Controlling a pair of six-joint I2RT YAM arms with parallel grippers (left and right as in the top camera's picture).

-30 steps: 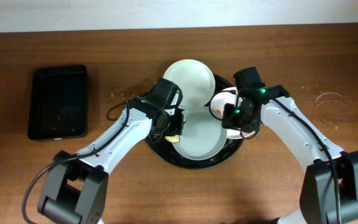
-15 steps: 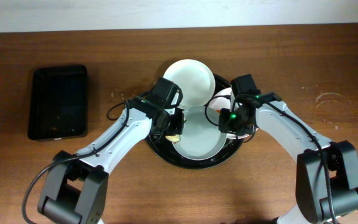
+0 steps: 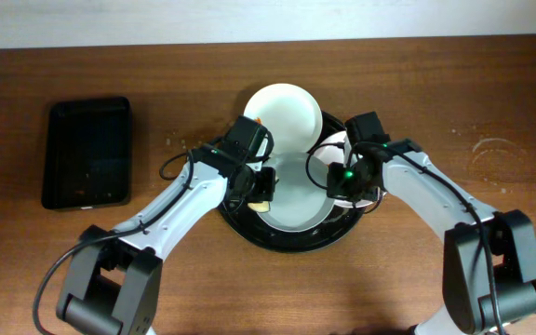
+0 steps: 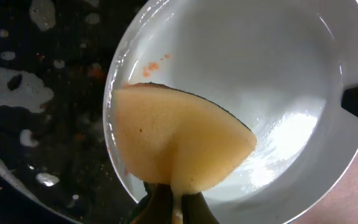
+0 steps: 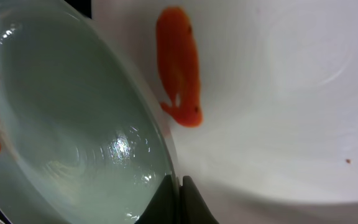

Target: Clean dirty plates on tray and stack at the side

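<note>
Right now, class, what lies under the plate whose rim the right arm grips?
A second white plate carrying an orange smear, all inside the black tray. The middle beneath the gripped plate is covered.

Overhead view evenly lit, sharp; wrist views soft-focused, with glare on the wet plate (image 5: 73, 124) (specular streaks).

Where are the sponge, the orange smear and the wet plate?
sponge (image 4: 179, 146), left wrist view, its yellow face.
orange smear (image 5: 179, 62), right wrist view, its thick middle.
wet plate (image 4: 278, 74), left wrist view, bare inner surface.
</note>
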